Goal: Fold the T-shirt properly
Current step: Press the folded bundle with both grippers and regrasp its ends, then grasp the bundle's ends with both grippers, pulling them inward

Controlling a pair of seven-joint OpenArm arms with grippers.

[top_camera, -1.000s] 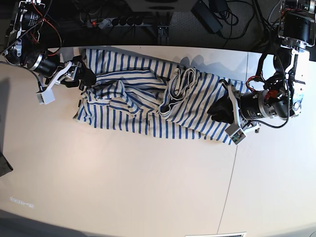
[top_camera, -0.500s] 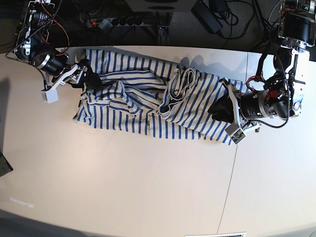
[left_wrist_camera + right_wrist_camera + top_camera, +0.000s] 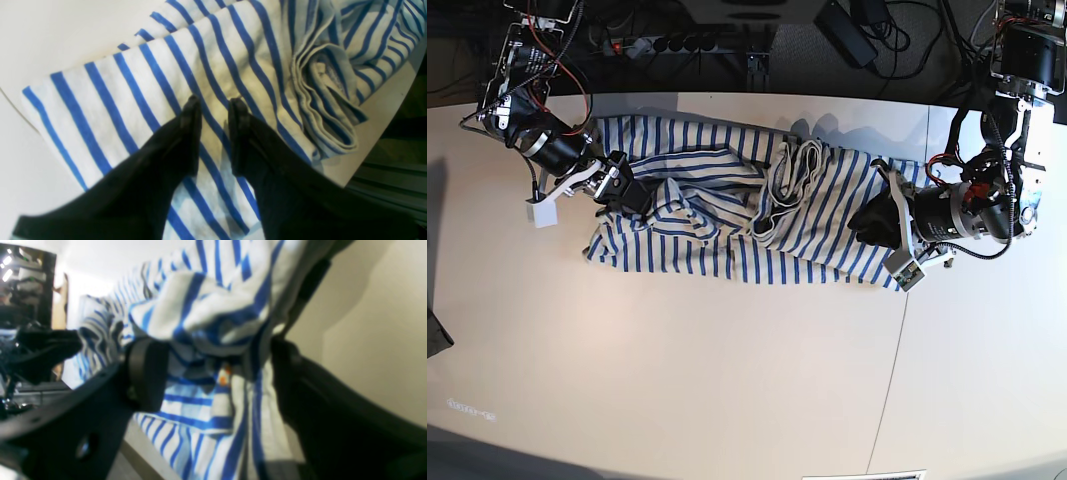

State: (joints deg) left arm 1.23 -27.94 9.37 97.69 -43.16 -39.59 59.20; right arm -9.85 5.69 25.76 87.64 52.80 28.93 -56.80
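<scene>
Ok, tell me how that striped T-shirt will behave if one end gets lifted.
The T-shirt will probably sag and trail: it lies in soft bunched folds across the table. It looks light, since a wad of it drapes limply between the right gripper's wide jaws. Layers may slide apart, as the rolled collar area sits loosely on the flat cloth.

One shirt (image 3: 747,210) lies on one surface (image 3: 727,380). Two arms reach it, each with one pair of fingers (image 3: 193,133). One power strip (image 3: 662,44) sits beyond the surface.
</scene>
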